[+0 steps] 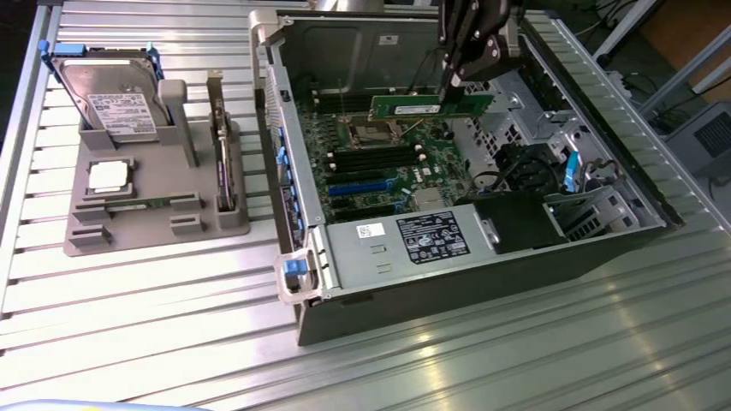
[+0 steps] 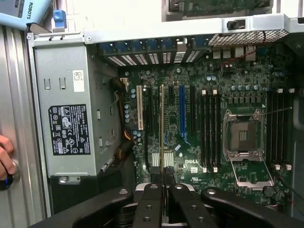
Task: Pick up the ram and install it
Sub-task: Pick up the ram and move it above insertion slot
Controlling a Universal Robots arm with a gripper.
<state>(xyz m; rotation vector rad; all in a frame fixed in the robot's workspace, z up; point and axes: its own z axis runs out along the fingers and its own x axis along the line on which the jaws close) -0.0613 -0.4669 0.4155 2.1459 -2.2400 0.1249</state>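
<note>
Exterior view: pickup done, gripper clamped on the ram, hanging over the motherboard near the far wall of the case (twin stick parked in the grey holder). Wrist view: ram edge-on between the fingers, not in the memory slots beside the CPU socket; seating not yet done.

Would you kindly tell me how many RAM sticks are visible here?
2. One ram is gripped by the gripper above the motherboard inside the case; the second stick stands on edge in the grey holder. Others may be hidden.
</note>
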